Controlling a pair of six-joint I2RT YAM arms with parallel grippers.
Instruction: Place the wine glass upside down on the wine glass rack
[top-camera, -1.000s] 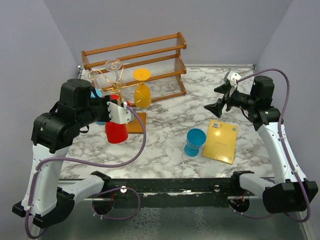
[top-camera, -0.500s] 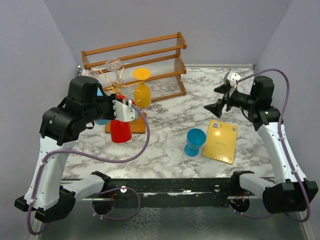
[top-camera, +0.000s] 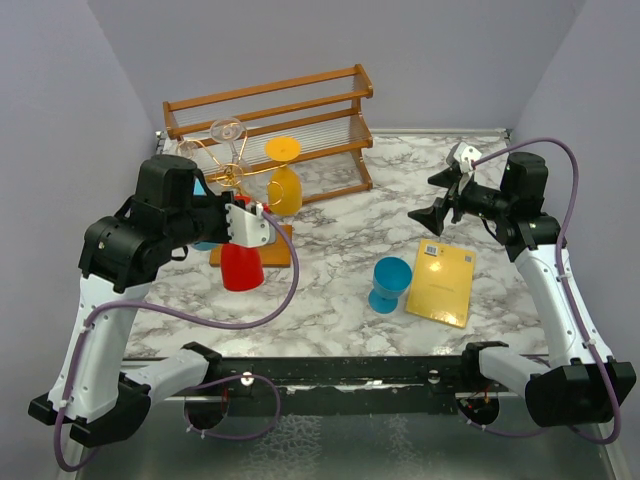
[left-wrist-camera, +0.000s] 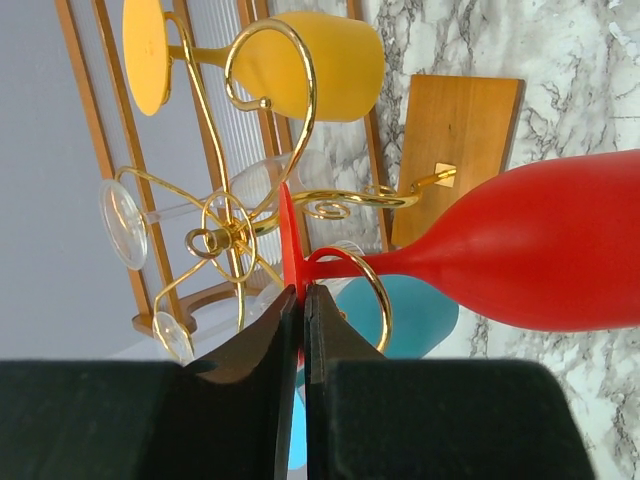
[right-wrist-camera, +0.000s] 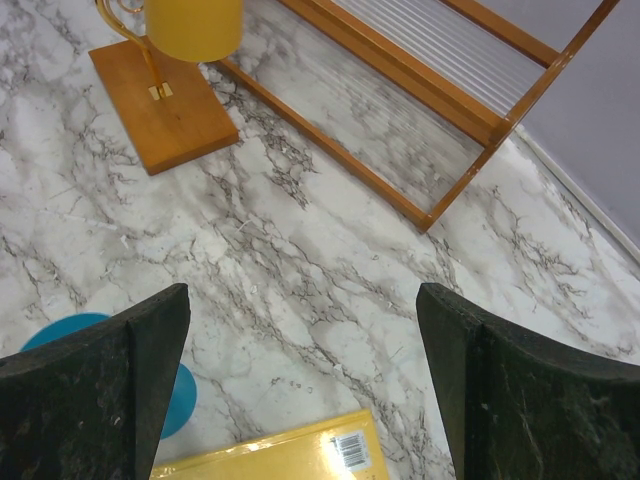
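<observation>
My left gripper (top-camera: 250, 210) (left-wrist-camera: 301, 292) is shut on the foot of a red wine glass (top-camera: 240, 266) (left-wrist-camera: 540, 250). The glass hangs upside down, and its stem lies in a gold loop of the wine glass rack (top-camera: 228, 170) (left-wrist-camera: 250, 225). The rack's wooden base (top-camera: 270, 243) (left-wrist-camera: 455, 150) (right-wrist-camera: 160, 110) lies below. A yellow glass (top-camera: 285, 185) (left-wrist-camera: 300, 65) (right-wrist-camera: 195, 25), clear glasses (left-wrist-camera: 125, 222) and a blue glass (left-wrist-camera: 405, 315) hang on the rack too. My right gripper (top-camera: 432, 216) (right-wrist-camera: 300, 390) is open and empty above the marble table at the right.
A two-tier wooden slatted shelf (top-camera: 290, 110) (right-wrist-camera: 440, 80) stands at the back. A blue glass (top-camera: 390, 283) stands upright on the table (top-camera: 330, 250) beside a yellow book (top-camera: 442, 283) (right-wrist-camera: 290, 455), right of centre.
My left arm moved right and towards the rack with the red glass a second ago, then nearly stopped. The right arm has not moved.
</observation>
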